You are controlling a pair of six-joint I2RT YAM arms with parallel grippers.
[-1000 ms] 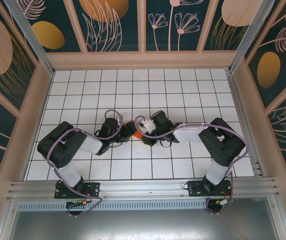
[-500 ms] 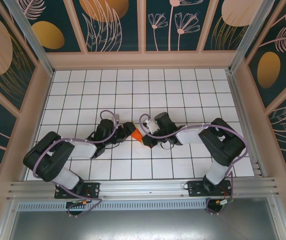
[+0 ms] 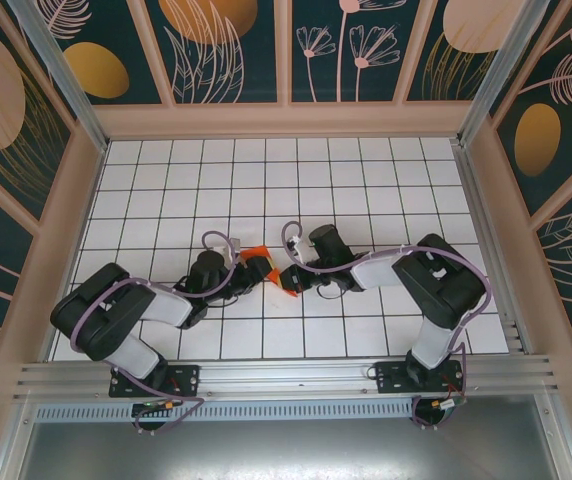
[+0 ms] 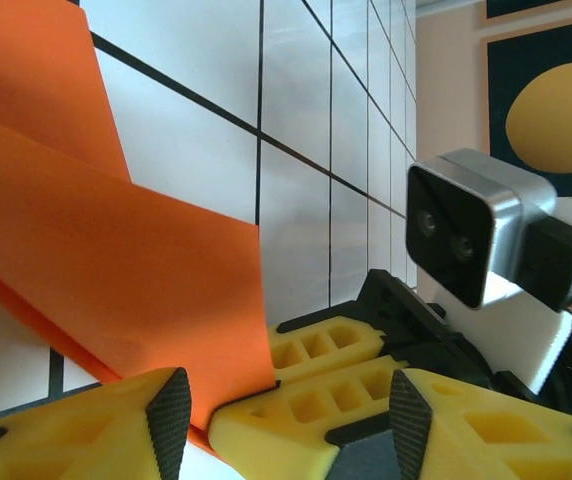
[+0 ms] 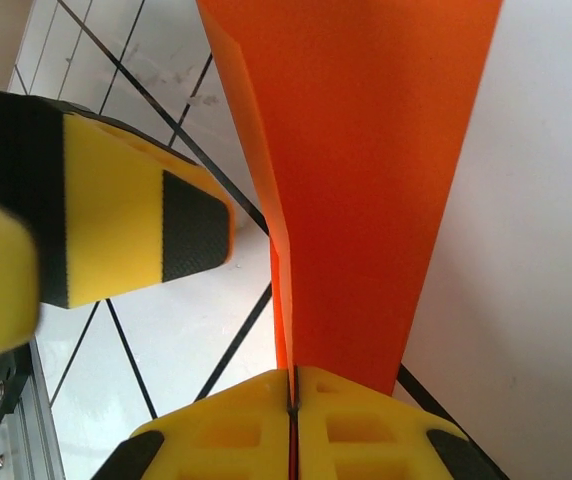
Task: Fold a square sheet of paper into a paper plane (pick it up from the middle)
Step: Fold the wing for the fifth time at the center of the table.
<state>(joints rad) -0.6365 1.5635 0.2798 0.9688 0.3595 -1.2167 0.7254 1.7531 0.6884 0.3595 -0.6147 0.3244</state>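
Overhead, a white tiled counter [image 3: 366, 170] ruled into squares by thin black grid lines [image 3: 251, 180], boxed in on three sides. Pale pinkish wooden ledge [image 3: 286, 120] along the far edge. Behind it, a back wall [image 3: 236, 50] of dark teal panels with gold ovals [image 3: 96, 68] and pale pink line drawings of leaves and flowers. Left wall [image 3: 6, 150] and right wall [image 3: 561, 160] in the same pattern. Slanting aluminium posts [image 3: 61, 70] at the two far corners. Along the near edge, a ribbed aluminium rail [image 3: 286, 378], then a narrow perforated strip [image 3: 296, 410], then a dull grey metal sheet [image 3: 286, 450].
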